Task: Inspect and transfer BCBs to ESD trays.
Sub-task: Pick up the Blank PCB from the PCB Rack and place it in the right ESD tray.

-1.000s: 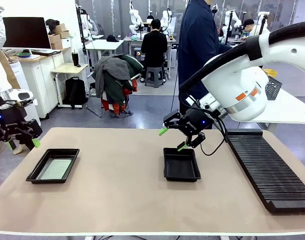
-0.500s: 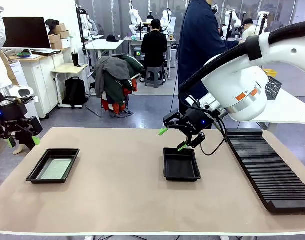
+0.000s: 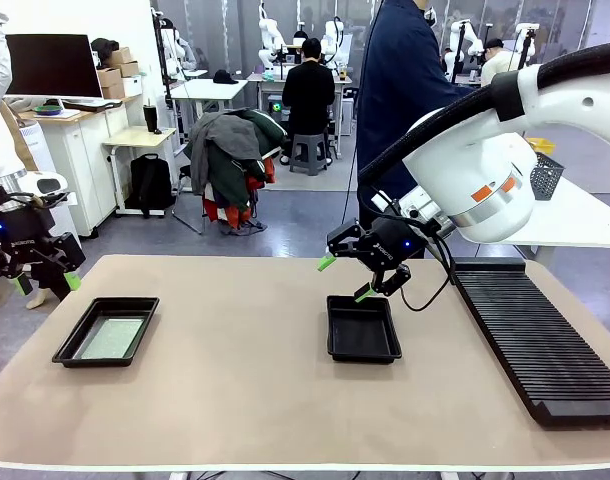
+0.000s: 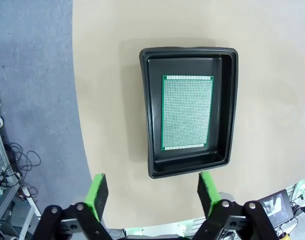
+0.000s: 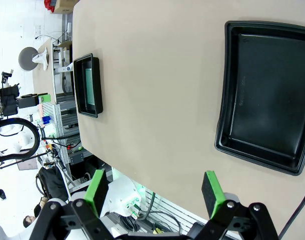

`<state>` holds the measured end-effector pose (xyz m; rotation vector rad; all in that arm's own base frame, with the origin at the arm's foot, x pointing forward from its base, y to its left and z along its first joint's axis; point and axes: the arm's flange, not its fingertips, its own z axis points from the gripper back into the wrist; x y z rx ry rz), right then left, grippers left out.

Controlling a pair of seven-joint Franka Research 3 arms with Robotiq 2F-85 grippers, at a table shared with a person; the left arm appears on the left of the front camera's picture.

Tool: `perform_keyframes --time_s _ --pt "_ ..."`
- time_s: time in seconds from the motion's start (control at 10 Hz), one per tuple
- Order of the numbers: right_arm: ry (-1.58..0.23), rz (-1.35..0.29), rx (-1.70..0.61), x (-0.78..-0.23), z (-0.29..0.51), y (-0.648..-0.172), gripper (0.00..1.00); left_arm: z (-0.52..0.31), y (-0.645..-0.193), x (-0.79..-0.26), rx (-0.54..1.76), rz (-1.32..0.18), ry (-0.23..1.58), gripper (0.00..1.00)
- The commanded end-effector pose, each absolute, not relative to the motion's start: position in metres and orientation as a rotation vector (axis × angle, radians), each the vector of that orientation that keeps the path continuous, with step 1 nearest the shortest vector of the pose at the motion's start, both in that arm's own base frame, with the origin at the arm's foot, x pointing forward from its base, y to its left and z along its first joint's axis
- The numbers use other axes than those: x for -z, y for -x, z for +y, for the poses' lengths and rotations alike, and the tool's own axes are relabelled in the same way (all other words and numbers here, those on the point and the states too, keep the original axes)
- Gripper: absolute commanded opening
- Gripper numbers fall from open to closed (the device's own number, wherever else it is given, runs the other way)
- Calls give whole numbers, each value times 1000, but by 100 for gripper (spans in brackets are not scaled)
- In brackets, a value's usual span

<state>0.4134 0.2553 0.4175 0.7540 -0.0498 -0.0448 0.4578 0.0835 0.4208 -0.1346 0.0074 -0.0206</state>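
Your BCB is lying flat in the tray far from the rack, with your left tool hanging spread beyond it. Your right tool is hanging spread over the tray beside the rack.

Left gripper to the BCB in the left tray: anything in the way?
Nothing visible. The left gripper is open and held apart from the left tray, with only air between them. The BCB lies flat and uncovered on the tray floor. Only the raised rim surrounds it, so coming down from above looks clear.
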Motion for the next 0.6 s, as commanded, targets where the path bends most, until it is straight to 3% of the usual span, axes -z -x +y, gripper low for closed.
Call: perform_keyframes --time_s 0.0,0.5 --pt "-730 -53 66 -418 258 -417 100 84 -458 -419 17 4 132 95" --pt "-730 -53 66 -418 258 -417 100 84 -458 -419 17 4 132 95"
